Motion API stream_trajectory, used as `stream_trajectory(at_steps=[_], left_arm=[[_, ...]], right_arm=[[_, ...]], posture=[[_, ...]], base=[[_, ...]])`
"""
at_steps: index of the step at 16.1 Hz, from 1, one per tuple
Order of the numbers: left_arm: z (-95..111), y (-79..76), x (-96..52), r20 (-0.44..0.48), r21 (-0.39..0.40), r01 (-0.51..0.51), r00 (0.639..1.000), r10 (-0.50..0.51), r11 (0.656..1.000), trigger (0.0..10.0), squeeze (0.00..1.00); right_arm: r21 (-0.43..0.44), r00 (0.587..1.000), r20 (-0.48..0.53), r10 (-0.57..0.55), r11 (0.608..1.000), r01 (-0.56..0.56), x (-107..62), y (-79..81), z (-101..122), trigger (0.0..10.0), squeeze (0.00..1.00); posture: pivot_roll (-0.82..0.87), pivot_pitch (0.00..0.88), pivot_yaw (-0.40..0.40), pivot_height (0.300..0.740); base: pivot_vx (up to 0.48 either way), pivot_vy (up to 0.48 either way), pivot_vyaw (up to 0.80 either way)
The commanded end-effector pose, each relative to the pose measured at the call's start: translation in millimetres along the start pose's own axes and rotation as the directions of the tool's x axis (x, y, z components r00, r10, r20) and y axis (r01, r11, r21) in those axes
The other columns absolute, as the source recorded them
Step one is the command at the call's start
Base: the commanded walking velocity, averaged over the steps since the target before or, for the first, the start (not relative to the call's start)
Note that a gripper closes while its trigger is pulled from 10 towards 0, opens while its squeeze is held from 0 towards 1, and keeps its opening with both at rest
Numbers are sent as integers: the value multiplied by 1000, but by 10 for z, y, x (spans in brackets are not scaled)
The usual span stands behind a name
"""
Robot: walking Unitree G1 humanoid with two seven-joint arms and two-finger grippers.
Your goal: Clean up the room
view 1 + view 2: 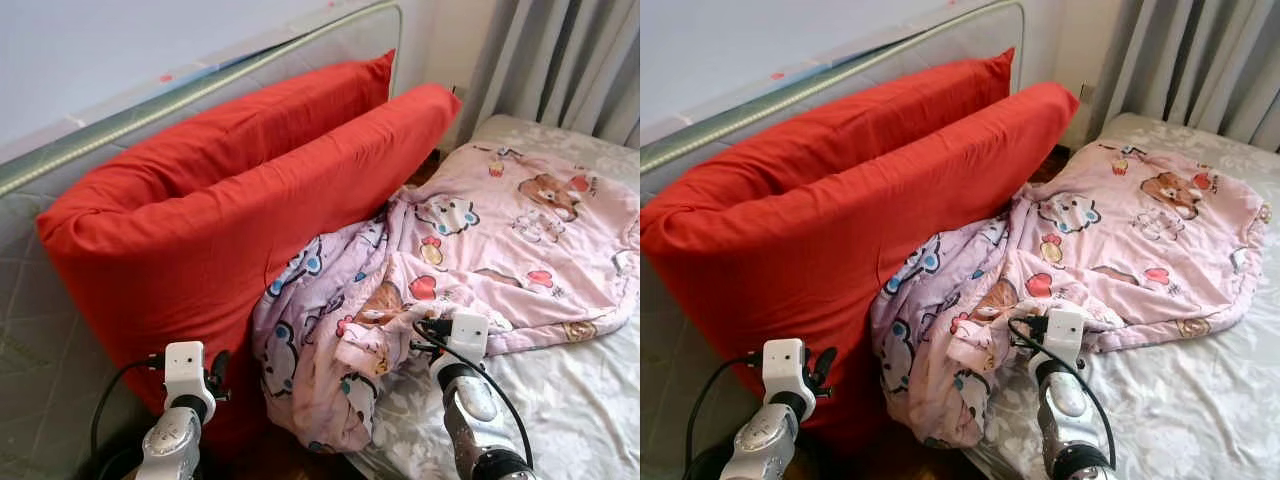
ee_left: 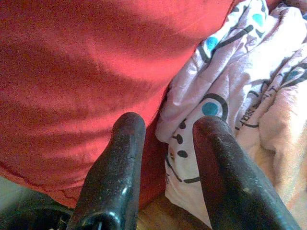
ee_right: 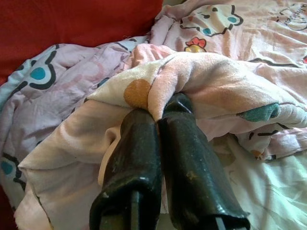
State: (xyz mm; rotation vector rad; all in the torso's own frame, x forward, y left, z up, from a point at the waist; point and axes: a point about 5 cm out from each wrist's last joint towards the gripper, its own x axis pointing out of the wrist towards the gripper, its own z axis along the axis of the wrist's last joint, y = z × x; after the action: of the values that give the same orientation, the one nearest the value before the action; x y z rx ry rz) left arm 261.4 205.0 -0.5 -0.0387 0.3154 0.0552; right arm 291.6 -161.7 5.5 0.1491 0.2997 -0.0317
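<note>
Lower centre of frame, the right claw [image 3: 160, 112] pinches a fold of the quilt [image 1: 470, 260], likely to drag it flat over the bed [image 1: 580, 400]. Left claw [image 2: 168, 139], spread, hovers by the pillow [image 1: 200, 230].

Pink cartoon-print blanket [image 1: 470, 260]: crumpled, spread over bed [image 1: 590, 400], one bunched end hanging off bed edge against red pillow [image 1: 230, 200]. One long red pillow, folded double, upright, leaning on headboard [image 1: 60, 300].
</note>
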Motion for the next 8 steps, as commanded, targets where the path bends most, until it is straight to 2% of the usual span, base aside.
stream_trajectory(at_steps=[1, 8], left_arm=[[-20, -25, -1, -5, 5, 18, 1000, -18, 1000, 10000, 0], [-1, -62, 1, 11, 5, 31, 999, -31, 1000, 10000, 0]], right_arm=[[-11, 1000, 8, 15, 1000, -15, -3, 50, 0, 10000, 0], [-14, 1000, 9, 28, 1000, -28, -9, 80, -11, 10000, 0]], posture=[[-83, 0, 12, 740], [-82, 0, 9, 740]], base=[[0, 0, 0], [0, 0, 0]])
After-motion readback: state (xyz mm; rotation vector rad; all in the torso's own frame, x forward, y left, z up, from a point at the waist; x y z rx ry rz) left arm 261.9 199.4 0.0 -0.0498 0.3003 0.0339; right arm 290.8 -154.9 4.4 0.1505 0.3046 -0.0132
